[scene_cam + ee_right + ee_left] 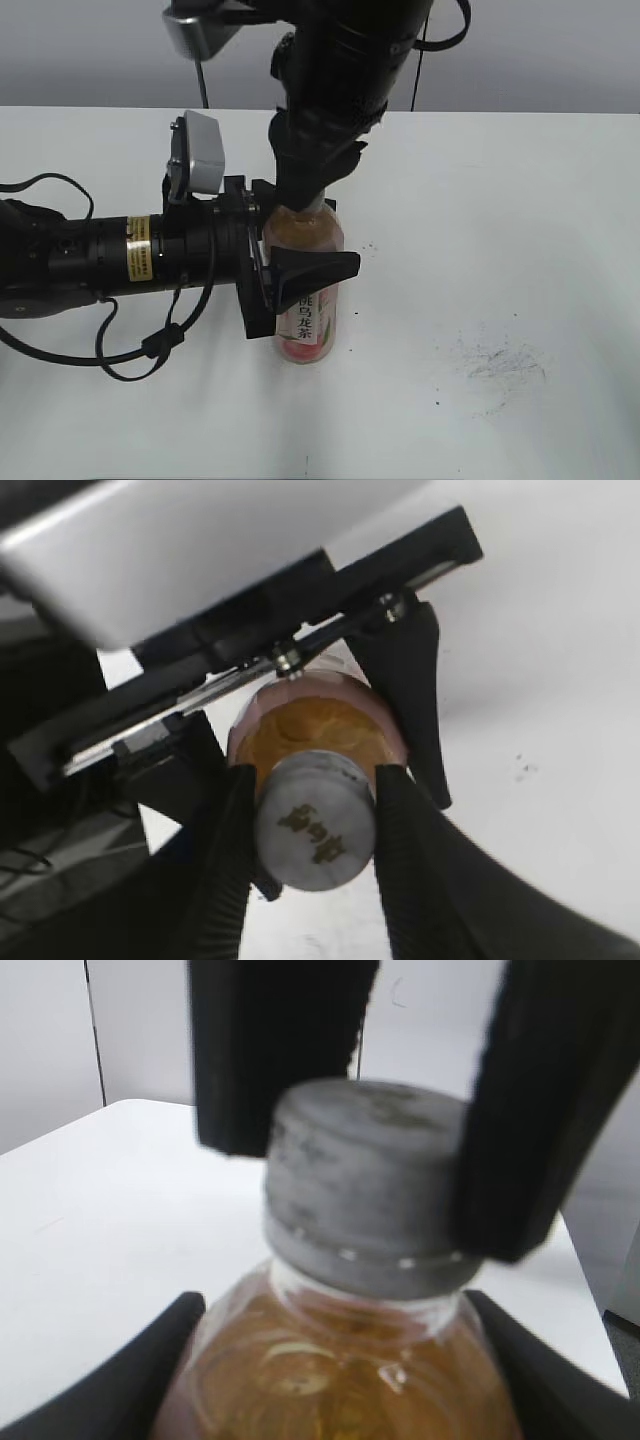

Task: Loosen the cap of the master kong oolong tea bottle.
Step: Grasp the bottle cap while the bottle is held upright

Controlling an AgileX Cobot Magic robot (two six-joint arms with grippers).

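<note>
Even, diffuse light fills the exterior view, and the white table (pixel 520 200) reads bright without glare; only soft, faint shadows lie under the master kong oolong tea bottle (pixel 312 330). The left wrist view is soft and out of focus, the cap (pixel 365 1180) blurred at close range. In the right wrist view the cap's printed mark is fairly sharp, while the dark near edges blur.

White table (pixel 520 200) with dark scuff marks (pixel 500 362), under even light, against a plain grey wall (pixel 80 50).

black arms, yellow label band (pixel 139 247), grey wrist camera (pixel 199 152), black cables (pixel 150 348).
</note>
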